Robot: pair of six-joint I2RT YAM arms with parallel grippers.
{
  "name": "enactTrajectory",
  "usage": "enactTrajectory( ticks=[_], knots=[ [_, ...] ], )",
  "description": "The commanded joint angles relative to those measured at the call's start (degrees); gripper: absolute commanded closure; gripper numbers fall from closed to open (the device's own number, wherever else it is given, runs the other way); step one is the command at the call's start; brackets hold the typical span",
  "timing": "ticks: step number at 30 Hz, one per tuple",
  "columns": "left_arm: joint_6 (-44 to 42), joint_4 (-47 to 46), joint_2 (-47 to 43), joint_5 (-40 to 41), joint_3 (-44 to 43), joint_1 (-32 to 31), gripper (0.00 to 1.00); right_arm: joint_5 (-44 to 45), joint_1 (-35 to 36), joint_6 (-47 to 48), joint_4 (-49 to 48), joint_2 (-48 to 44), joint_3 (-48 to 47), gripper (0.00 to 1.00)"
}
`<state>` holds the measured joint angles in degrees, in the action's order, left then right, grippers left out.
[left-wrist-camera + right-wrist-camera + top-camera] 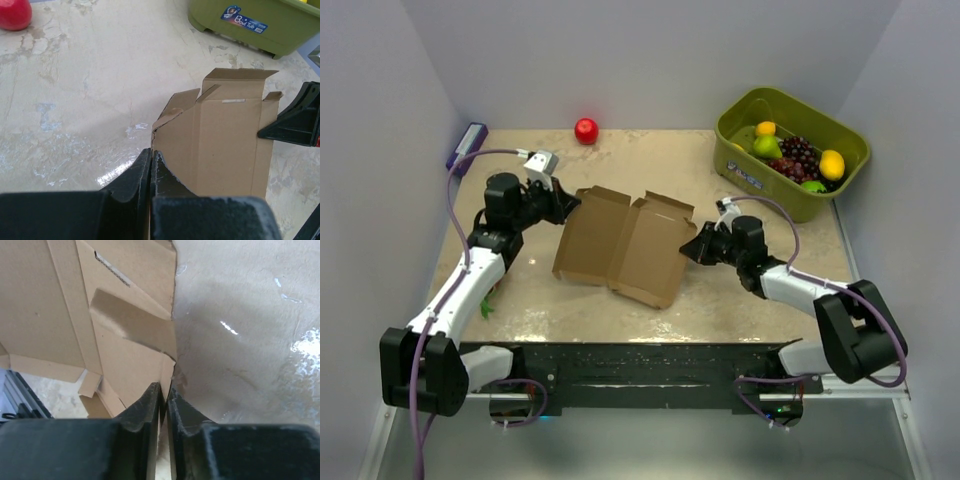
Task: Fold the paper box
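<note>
Across the whole scene, a pale mottled table. At its middle, between the two arms, the paper box: brown, unfolded, mostly flat, with flaps and tabs lifted a little along the far edge. Held from both sides, spreading out between the two sets of fingertips. At the far right corner, well apart from the box, an olive-green bin of fruit. On the box's left edge, the left gripper: fingers pressed together, thin cardboard pinched between them. On the box's right edge, the right gripper: fingers all but closed, only a sliver of gap, filled by the cardboard edge clamped there. Beyond the box, near the far wall, a red apple, apart from everything.
</note>
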<state>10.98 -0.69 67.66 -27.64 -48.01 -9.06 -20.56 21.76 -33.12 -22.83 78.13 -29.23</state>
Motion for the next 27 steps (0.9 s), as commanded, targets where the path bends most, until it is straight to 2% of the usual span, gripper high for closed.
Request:
enactTrajectory(
  ticks=[1,3,5,6,7,8,10,14,17,21,27],
  knots=[
    [0.88,-3.79,-2.44,-0.92,0.28,0.45,1.00,-2.64,0.13,2.88,-3.64,-0.17,-2.66,0.97],
    [0.01,-3.01,-3.23,-0.05,-0.06,0.45,1.00,-3.26,0.21,6.47,2.83,-1.66,-6.52,1.00],
    [-1.74,-1.52,-4.46,5.12,-1.12,0.45,0.73,-3.61,0.21,9.20,8.30,-3.32,-11.34,1.00],
    [-2.62,-1.51,-6.20,6.62,-1.30,0.45,0.59,-3.87,0.21,12.35,13.98,-4.72,-13.20,1.00],
    [-3.33,-1.60,-7.35,9.50,-1.38,0.45,0.29,-4.05,0.21,13.69,17.09,-5.26,-15.13,1.00],
    [-4.73,-2.03,-8.50,10.66,-1.30,0.45,0.19,-4.31,0.21,14.92,20.07,-5.70,-19.07,1.00],
    [-6.05,-3.61,-12.36,12.95,-1.12,0.45,0.08,-4.40,0.21,18.09,27.99,-6.06,-22.87,1.00],
    [-10.53,-5.55,-16.85,10.77,-3.13,-0.52,0.03,-4.49,0.30,21.52,39.51,-5.18,-33.75,1.00],
    [-14.65,-6.78,-16.69,4.54,-6.29,-3.41,0.03,-5.89,0.30,22.93,46.02,-4.13,-39.21,1.00],
    [-20.29,-5.47,-11.95,-1.35,-10.69,-8.16,0.04,-7.13,1.53,25.56,53.14,-3.24,-44.06,1.00],
    [-21.97,-4.32,-5.35,-9.53,-15.71,-10.54,0.04,-7.48,3.20,28.02,57.27,-2.81,-47.23,1.00]
  ],
)
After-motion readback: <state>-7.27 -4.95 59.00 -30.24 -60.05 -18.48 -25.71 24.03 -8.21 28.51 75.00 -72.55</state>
